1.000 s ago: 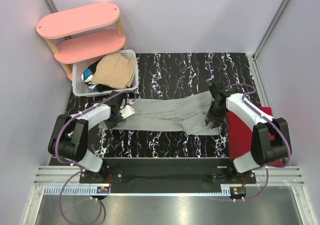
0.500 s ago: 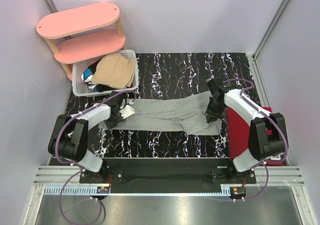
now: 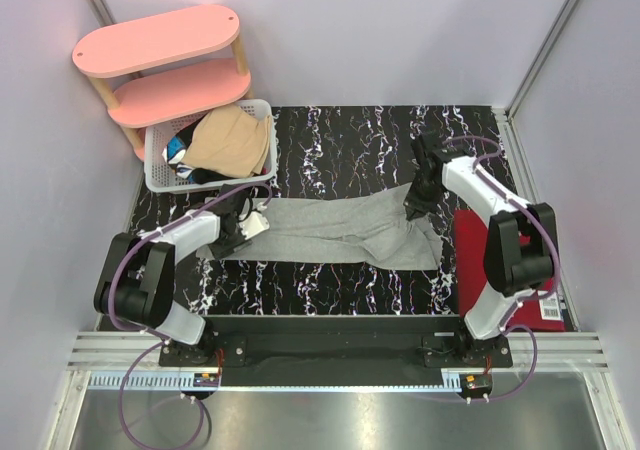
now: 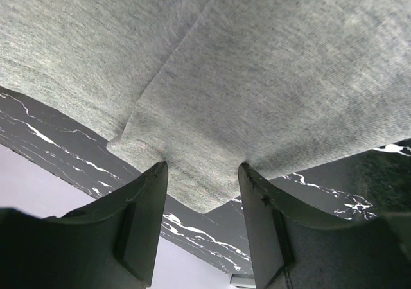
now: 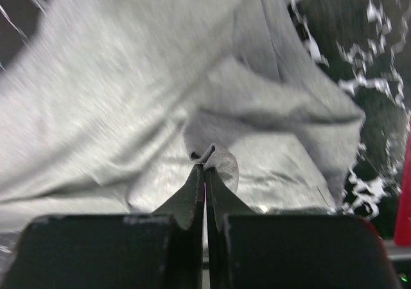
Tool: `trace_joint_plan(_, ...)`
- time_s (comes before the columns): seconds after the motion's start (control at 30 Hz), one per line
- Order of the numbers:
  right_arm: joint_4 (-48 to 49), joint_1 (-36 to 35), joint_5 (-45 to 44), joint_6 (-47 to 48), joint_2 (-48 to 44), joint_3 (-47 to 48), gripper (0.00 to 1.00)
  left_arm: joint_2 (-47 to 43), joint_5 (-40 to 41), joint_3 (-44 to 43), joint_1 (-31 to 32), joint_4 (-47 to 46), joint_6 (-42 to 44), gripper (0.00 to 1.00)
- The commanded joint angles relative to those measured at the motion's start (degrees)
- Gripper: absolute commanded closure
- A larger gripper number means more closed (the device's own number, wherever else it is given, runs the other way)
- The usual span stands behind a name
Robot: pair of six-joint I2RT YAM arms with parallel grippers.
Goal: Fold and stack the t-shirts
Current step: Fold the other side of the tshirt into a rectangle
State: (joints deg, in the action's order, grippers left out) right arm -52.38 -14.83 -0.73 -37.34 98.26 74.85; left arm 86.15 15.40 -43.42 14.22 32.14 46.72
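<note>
Grey t-shirt (image 3: 330, 228) (image 4: 257, 77) (image 5: 128, 96): it lies spread across the middle of the black marbled table (image 3: 330, 130), long side running left to right, with one of your arms at each end.
Change: over the last second your right gripper (image 3: 415, 202) (image 5: 205, 167) has travelled from the near right corner of the shirt toward the far side. That end of the cloth has bunched and pulled along with it. The left end has stayed where it was.
Right gripper: its fingers are pressed together on a small pinch of grey fabric.
Left gripper (image 3: 243, 222) (image 4: 200, 173): its fingers stand parted over the left hem of the grey t-shirt and clamp nothing.
Basket (image 3: 160, 175): white, at the far left of the table. It holds a tan t-shirt (image 3: 235, 140) on top, with dark and blue clothes (image 3: 180, 152) beneath it.
Red object (image 3: 480, 260): it lies flat at the right edge of the table, just beside the shirt's right end.
</note>
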Motion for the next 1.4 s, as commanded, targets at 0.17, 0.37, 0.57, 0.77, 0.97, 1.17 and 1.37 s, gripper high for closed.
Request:
trace_joint_plan(0.17, 4.48, 3.67, 1.53, -3.88, 15.37, 15.14, 1.0, -2.56, 0.16, 2.37, -1.12, -0.5, 1.62, 0.47)
trace_joint_plan(0.37, 4.22, 4.81, -3.2, -3.97, 19.86, 20.58, 1.0, -2.48, -0.63, 2.46, -1.12, -0.41, 1.8, 0.47)
trace_joint_plan(0.57, 0.63, 6.92, -1.92, -2.48, 26.0, 33.38, 0.73, -2.56, -0.63, 2.46, -1.12, 0.11, 1.88, 0.47)
trace_joint_plan(0.77, -8.0, 6.83, -11.36, -0.54, 24.81, 38.37, 0.44, -3.36, -0.72, 2.37, -1.12, 1.08, 1.36, 0.47)
trace_joint_plan(0.97, -5.9, 6.13, -11.24, -1.33, 10.48, 27.23, 0.43, -2.48, -0.72, 1.67, -1.12, 1.43, 0.65, 0.47)
trace_joint_plan(1.17, 3.15, -0.01, 0.55, -5.98, -5.61, 2.9, 0.45, -4.75, -0.63, -1.31, -1.12, 1.7, -1.36, 0.48)
trace_joint_plan(1.37, 5.01, -1.87, 2.67, -7.13, -6.15, -7.78, 0.44, -5.99, -3.18, -11.23, -1.03, 8.71, -3.65, 0.48)
